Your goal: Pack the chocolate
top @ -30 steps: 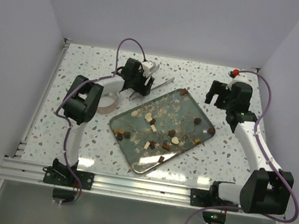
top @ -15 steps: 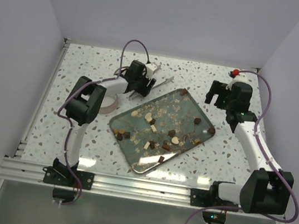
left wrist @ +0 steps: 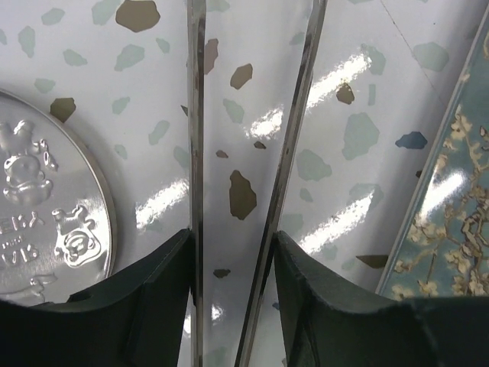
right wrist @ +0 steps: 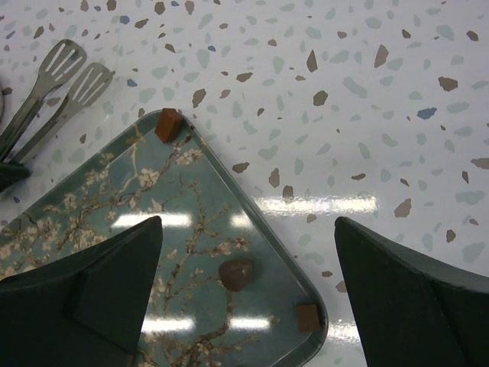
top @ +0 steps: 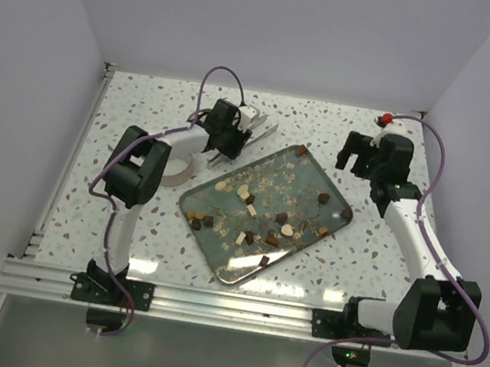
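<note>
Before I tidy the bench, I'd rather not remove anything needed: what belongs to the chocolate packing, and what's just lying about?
Job: chocolate pieces, patterned tray holding them, tongs in the left pincer, probably the round tin.
Lying about: nothing that I can see.

Bright, even overhead light throws white glare streaks across the glossy table (left wrist: 336, 76) and tray (right wrist: 191, 199).

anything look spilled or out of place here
Nothing has spilled off the tray. It sits at a diagonal, and the chocolate lies scattered loose over it, one piece tucked into the far corner against the rim. The left hand is closing on metal tongs.
</note>
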`<state>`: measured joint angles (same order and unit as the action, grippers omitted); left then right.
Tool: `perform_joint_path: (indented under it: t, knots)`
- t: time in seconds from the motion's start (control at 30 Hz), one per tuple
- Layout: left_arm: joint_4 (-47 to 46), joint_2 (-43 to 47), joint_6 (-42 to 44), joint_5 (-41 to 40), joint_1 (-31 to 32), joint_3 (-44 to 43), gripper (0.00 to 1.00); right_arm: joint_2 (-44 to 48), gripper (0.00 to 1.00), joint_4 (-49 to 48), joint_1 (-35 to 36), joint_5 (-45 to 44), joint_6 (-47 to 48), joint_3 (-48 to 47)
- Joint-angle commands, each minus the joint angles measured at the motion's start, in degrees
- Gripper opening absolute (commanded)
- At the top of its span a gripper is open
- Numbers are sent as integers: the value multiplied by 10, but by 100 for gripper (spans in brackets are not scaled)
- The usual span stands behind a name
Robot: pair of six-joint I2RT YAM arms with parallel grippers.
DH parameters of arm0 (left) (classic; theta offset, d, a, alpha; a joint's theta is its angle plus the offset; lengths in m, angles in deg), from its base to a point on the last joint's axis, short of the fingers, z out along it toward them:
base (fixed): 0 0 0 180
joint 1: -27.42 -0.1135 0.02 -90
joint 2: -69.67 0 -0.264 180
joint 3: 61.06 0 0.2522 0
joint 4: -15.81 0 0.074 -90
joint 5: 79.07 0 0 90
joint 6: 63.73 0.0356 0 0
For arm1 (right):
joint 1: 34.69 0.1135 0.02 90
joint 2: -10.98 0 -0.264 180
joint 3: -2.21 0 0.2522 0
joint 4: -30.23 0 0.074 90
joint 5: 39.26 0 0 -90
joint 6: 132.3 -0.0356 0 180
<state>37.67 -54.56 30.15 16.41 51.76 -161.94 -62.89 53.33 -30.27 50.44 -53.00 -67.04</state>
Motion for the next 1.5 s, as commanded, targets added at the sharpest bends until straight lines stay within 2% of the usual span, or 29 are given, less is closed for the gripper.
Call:
perform_joint_path:
  t: [0.0,0.3,0.47,0.7,0.83,1.1,1.27,1.47]
  knots:
    - [40,60,12,0,-1,4,50,-2,98,-30,0,16,-15,-17]
    - [104,108,3,19,-1,-7,49,-15,97,-33,0,18,-13,-27]
    - [98,153,-3,12,-2,6,49,-22,97,-37,0,20,-15,-33]
    - [121,181,-24,16,-1,-32,49,-19,97,-35,-1,21,-23,-34]
    - [118,225,-32,14,0,-16,48,-13,98,-33,0,19,-26,-29]
    - [116,346,-94,-21,18,110,48,6,98,1,0,7,2,-43]
    - [121,447,-145,-65,61,218,47,38,98,24,-1,10,8,-31]
    - [188,564,-229,-152,137,282,47,129,98,74,-1,18,-13,14]
